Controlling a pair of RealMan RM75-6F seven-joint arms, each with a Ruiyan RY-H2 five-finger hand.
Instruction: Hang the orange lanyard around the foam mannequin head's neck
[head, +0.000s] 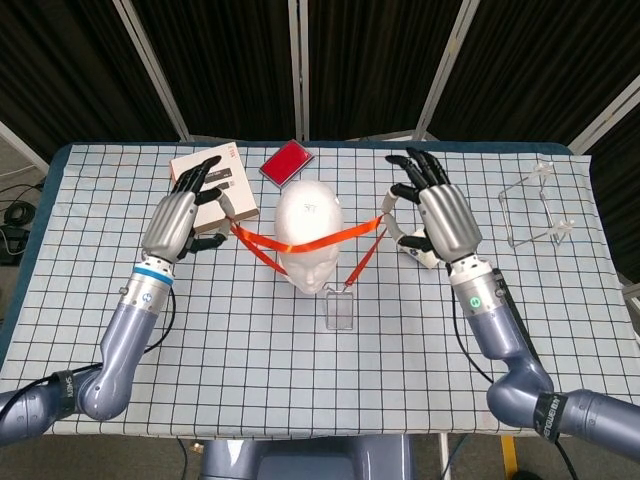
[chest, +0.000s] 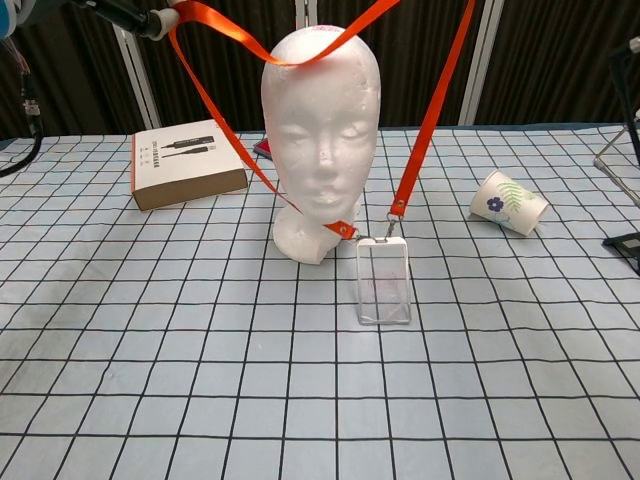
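We hold the orange lanyard (head: 300, 243) spread between left hand (head: 180, 215) and right hand (head: 440, 205), fingers grasping it, in the air in front of the foam mannequin head (head: 308, 235) at frame centre (neck not yet reached).

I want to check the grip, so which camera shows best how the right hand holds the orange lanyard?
The head view: the right hand is fully visible, with the orange lanyard running to its fingers. In the chest view the strap rises out of the top edge, so that hand is out of frame.
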